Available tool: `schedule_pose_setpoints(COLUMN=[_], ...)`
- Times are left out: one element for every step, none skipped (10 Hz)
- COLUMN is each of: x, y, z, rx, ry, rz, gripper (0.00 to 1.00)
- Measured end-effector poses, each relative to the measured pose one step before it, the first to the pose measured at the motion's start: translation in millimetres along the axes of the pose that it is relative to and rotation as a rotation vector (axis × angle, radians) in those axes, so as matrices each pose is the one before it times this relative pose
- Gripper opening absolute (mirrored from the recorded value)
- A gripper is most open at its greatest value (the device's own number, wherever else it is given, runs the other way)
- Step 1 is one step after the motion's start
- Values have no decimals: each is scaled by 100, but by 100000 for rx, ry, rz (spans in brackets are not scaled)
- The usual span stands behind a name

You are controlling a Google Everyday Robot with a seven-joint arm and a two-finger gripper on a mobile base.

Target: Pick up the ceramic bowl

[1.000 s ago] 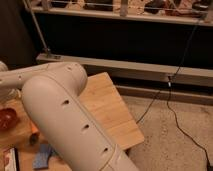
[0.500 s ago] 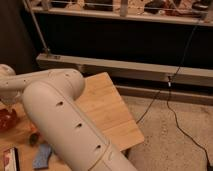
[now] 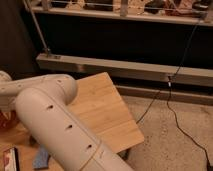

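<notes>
The claw is out of sight past the left edge, where our arm [image 3: 50,117] reaches; its grip we cannot tell; the ceramic bowl [image 3: 4,121] sits there, likely just beneath it, ready for grasping.

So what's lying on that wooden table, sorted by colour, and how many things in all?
Reddish-brown: 1, the ceramic bowl, partly hidden at the left edge
Blue: 1, a small blue object
Red and white: 1, a packet-like item, too unclear to name
Dark and orange: 1, an item partly hidden behind the arm
Total: 4
The gripper is out of view, past the left edge where the white arm leads.
</notes>
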Motion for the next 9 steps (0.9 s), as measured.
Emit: schedule_pose_setpoints(x=[209,19,-61,-244,-577,-86,-468,27,-9], y=[108,280,470,797,1630,1149,824,-241,-482], z=[790,763,337,-353,-1807,-1678,-2881,-1629,-1908], rx=[1155,689,-5,-930,-3038,-1529,-742,193,-501], ry=[1432,907,320,-777,-3230,-1880,-3943,-1349,-1650], rz=[-523,-458,-873,-1560,-2889,-2641,-2380,-458,899], gripper=[55,44,35,24,12,4,0,0,0])
